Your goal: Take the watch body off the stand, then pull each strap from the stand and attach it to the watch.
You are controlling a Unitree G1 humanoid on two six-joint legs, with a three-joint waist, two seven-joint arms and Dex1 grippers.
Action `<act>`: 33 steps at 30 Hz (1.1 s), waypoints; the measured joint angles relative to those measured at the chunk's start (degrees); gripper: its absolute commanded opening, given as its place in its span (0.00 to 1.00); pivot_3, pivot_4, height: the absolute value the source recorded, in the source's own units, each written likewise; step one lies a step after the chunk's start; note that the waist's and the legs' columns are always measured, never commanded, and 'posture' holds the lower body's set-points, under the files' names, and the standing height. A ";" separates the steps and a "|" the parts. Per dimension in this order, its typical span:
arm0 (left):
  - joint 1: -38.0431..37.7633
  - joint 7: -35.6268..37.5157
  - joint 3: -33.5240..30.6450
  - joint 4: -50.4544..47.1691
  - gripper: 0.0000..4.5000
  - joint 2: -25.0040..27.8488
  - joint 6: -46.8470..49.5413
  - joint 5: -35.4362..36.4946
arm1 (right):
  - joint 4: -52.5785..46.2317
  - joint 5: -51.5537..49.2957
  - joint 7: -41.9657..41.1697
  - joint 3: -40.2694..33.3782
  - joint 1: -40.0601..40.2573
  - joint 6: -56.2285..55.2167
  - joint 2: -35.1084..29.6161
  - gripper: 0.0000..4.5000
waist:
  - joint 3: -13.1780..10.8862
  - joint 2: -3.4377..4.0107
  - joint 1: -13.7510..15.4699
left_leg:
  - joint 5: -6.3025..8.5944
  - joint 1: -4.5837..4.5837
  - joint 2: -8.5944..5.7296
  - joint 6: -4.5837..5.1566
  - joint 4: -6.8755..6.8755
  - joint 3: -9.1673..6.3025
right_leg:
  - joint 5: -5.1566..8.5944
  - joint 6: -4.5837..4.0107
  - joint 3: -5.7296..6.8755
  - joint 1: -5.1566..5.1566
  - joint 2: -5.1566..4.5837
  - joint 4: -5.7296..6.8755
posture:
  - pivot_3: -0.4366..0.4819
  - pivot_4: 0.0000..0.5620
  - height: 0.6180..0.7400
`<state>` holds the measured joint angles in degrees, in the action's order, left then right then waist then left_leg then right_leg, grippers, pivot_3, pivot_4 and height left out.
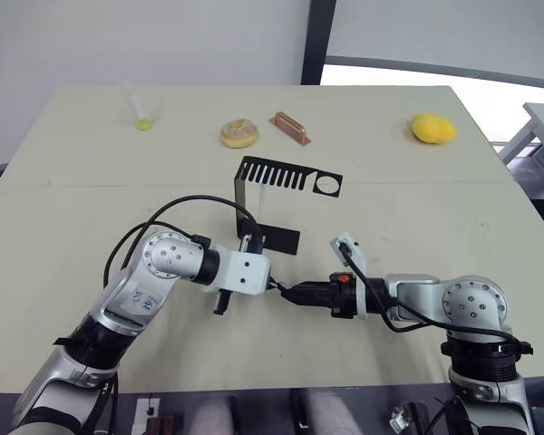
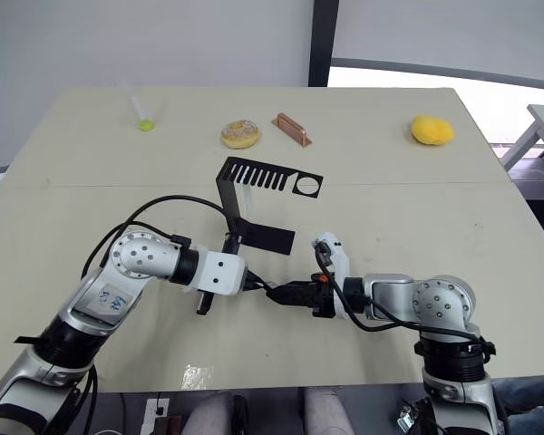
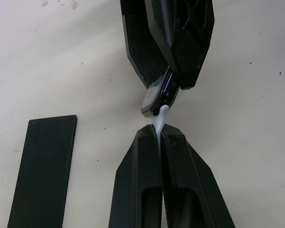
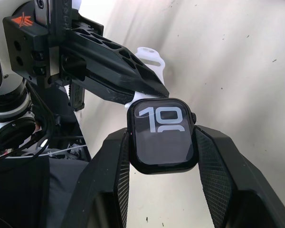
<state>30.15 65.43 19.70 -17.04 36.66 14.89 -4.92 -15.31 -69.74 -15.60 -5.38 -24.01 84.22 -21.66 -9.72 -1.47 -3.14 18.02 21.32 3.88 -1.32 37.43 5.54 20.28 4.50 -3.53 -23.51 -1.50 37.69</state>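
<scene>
In the right wrist view my right gripper is shut on the watch body, a black rounded-square case whose screen shows white digits. My left gripper is shut on a white strap, and the strap's end meets the edge of the watch body. The two grippers meet tip to tip just above the table, in front of the stand. The stand's flat base lies right behind the left gripper. Another white strap hangs from the stand's slotted top arm.
Along the far side of the beige table lie a doughnut, a copper-coloured block, a yellow fruit-like object and a small green piece with a clear stick. Black cables loop over my left arm.
</scene>
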 measured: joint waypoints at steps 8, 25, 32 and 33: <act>0.00 -0.35 0.23 0.00 0.00 0.02 0.20 -0.14 | -0.42 0.00 0.00 0.04 0.00 0.01 0.02 0.34 | 0.00 0.00 0.01 | 0.00 0.00 0.00 0.00 0.01 0.00 | 0.00 0.00 0.00 0.00 0.00 0.00 | 0.48 0.27 1.00; -17.15 5.00 -17.61 -3.20 0.99 14.75 -1.86 10.84 | -7.96 4.49 -8.23 3.34 3.15 -8.04 -7.27 0.34 | 0.00 0.04 -0.42 | 0.01 -0.04 0.00 0.01 -0.12 -0.06 | 0.04 -0.07 0.03 -0.07 -0.06 0.02 | 0.48 0.27 1.00; -28.89 9.37 -37.24 -3.98 1.00 14.75 4.63 34.93 | -14.88 41.11 -35.11 15.30 12.49 -59.68 -23.92 0.34 | 0.01 -0.01 0.80 | 0.21 -0.03 -0.12 0.36 -0.01 -0.22 | 0.03 -0.01 0.20 0.18 -0.09 -0.28 | 0.48 0.27 1.00; -28.95 8.51 -38.50 -4.52 1.00 14.45 6.37 37.02 | -14.18 44.42 -37.43 16.10 13.72 -65.17 -24.76 0.34 | 0.03 -0.05 0.83 | 0.21 -0.06 -0.12 0.36 0.01 -0.20 | 0.02 0.01 0.17 0.21 -0.07 -0.27 | 0.48 0.27 1.00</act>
<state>1.20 73.94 -18.80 -21.57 51.11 21.26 32.10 -29.49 -25.33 -53.03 10.72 -10.29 19.05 -46.42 -9.68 -1.52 -2.31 18.23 21.26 3.76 -0.96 37.44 5.34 20.30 4.52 -3.36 -23.29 -1.58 37.42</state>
